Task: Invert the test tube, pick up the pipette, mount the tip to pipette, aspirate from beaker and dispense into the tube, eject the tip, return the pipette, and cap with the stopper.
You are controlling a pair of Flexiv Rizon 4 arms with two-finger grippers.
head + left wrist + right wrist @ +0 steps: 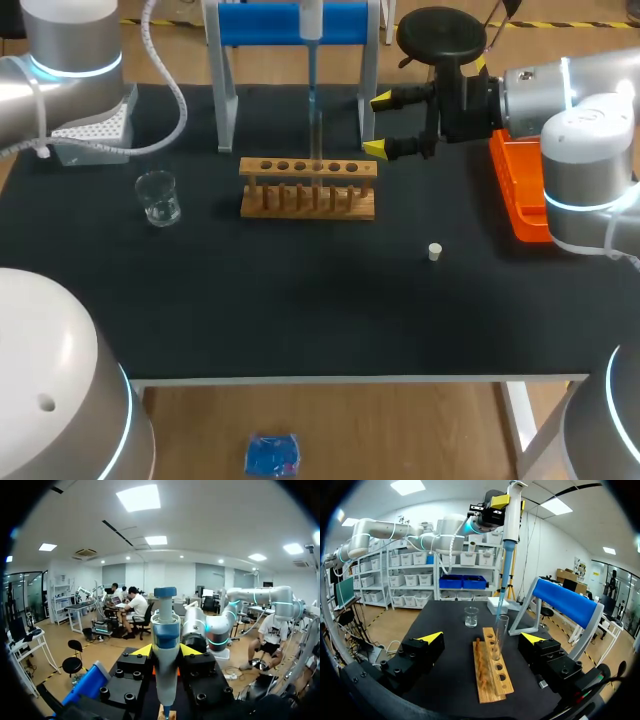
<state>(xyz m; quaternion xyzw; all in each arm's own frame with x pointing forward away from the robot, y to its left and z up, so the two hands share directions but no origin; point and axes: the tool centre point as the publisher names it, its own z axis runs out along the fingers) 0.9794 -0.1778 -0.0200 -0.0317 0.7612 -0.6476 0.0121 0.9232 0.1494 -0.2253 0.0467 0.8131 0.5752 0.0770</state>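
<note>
- Black tabletop [300,300] carries a wooden rack [308,187] near mid-back, with a blue-and-white pipette stand [290,25] behind it
- test tube [317,140] stands upright in the rack, mouth up, uncapped
- left gripper [166,650] is clamped on the pipette [165,630]; in the left wrist view the body sits between both yellow-tipped fingers, and the right wrist view shows the same grip up high
- pipette hangs vertically over the rack with a blue tip [504,587] mounted; the tip's end is at the tube's mouth, and the pictures don't show how far in it goes
- right gripper [378,125] hovers above the table just beside the rack's right end, fingers spread wide and holding nothing; in the right wrist view the rack lies ahead of it, between the two open fingers without touching them
- beaker [158,197] with clear liquid stands left of the rack, well apart from it
- white stopper [435,251] lies loose on the table, in front of and right of the rack
- white tip box [90,130] sits at back left, under the left arm
- orange tray [515,190] sits at the right edge, partly hidden by the right arm
</note>
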